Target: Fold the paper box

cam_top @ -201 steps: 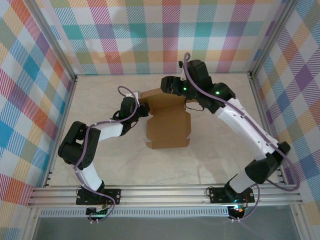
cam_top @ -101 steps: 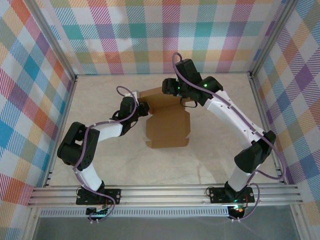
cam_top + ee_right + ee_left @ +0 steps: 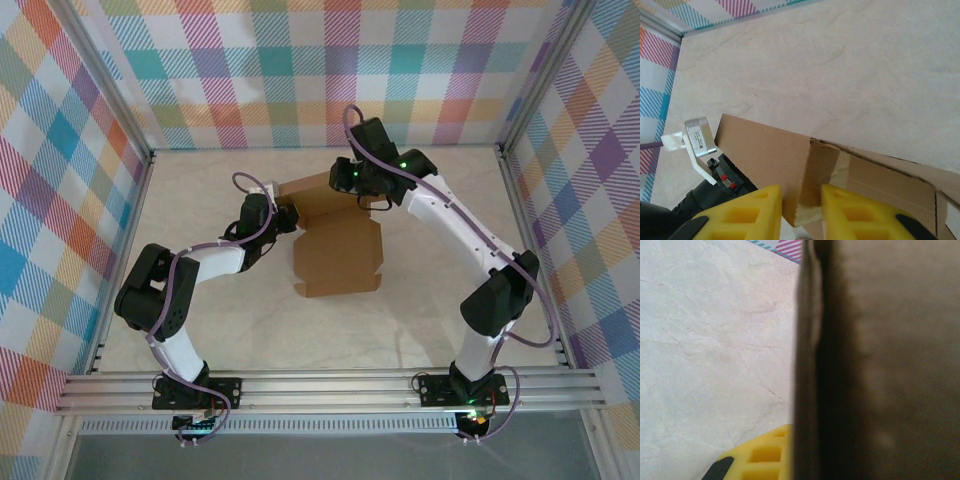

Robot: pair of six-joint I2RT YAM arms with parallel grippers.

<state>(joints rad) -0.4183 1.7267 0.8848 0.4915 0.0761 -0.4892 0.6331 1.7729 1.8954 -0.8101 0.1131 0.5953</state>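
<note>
Plaid walls (image 3: 300,70) in pastel checks are enclosing a pale, marble-veined table (image 3: 200,330), smooth and matte, with an aluminium rail (image 3: 330,385) running along the near edge. Lying mid-table is the paper box (image 3: 340,260): plain brown cardboard, unmarked, only partly formed. Its large flat panel is resting on the table and reaching toward the arm bases, while a narrower panel is standing up along the far side, its long axis running left to right. The left gripper (image 3: 285,215) is sitting at the left end of that upright panel, jaws closed flat on the thin board. Its wrist camera is looking straight along the dark cardboard edge, with one yellow ribbed finger (image 3: 760,460) showing beside it. The right gripper (image 3: 801,200) is working from the far side, nearer the panel's right half, where a short flap is bending at a creased corner and showing a raw corrugated edge. Its two yellow fingers (image 3: 755,205) are hovering over that folded corner, and the cardboard is showing through the gap between them, but the jaws are still closing, not yet pinched onto the flap. The coming fold is probably turning on this flap, which lies below the right fingers, with the left arm bracing the opposite end.
</note>
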